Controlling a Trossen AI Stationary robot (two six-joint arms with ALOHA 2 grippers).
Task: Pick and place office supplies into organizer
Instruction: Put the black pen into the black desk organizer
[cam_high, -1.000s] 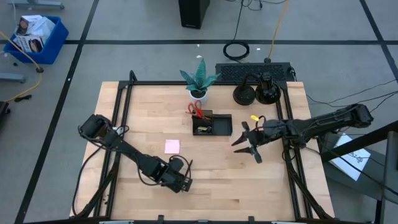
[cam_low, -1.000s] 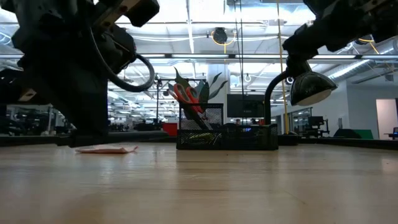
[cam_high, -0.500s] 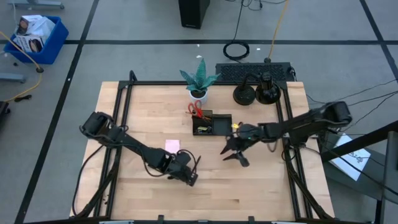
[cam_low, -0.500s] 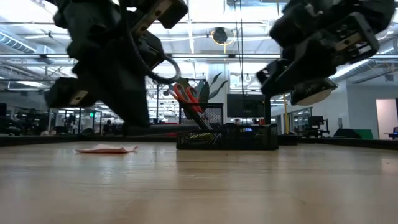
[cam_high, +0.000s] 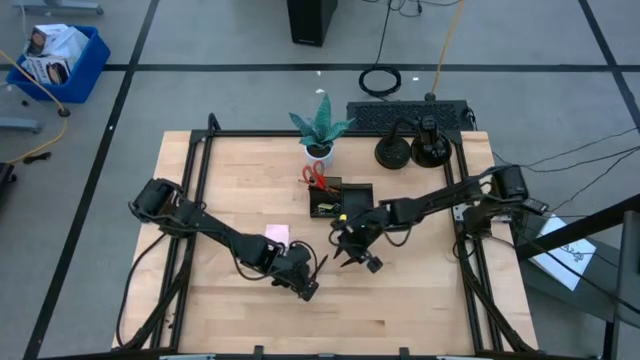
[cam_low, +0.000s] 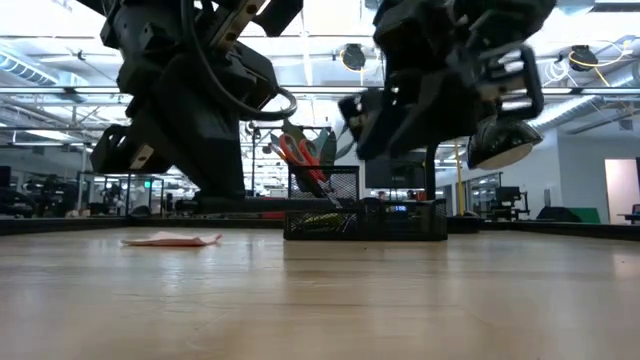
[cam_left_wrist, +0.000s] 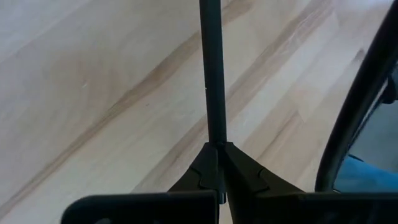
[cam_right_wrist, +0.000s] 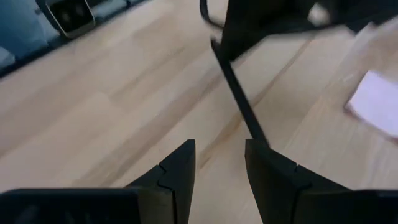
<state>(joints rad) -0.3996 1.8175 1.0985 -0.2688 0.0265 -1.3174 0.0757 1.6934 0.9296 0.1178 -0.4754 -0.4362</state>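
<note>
My left gripper (cam_high: 310, 272) hovers near the table's middle, shut on a thin black pen (cam_left_wrist: 211, 74) that sticks out sideways from its fingertips. My right gripper (cam_high: 357, 258) is open just to its right, facing it (cam_right_wrist: 219, 163). The pen's free end (cam_right_wrist: 249, 121) reaches close to one right finger; whether it touches, I cannot tell. The black organizer (cam_high: 340, 200) stands flat on the table beyond them, with red-handled scissors (cam_high: 314, 178) upright in it (cam_low: 300, 160). The pink sticky-note pad (cam_high: 277, 235) lies flat on the wood (cam_right_wrist: 373, 102). My left gripper pinches the black pen by one end (cam_left_wrist: 214, 146) between its two shut fingers. The pen runs sideways across the fingers, toward my right gripper. It is lifted clear of the table.
A potted green plant (cam_high: 320, 130) stands behind the organizer. Two round black bases (cam_high: 392, 152) and a black keyboard (cam_high: 410, 115) sit at the far right. A black frame (cam_high: 200, 170) runs around the table top. Bare wood lies along the near edge (cam_high: 380, 320).
My right gripper has swept from the table's right side toward the left and slightly nearer, ending beside my left gripper, still open. My left gripper, holding the pen, shifted a little to the right and farther from the near edge, then stayed there.
</note>
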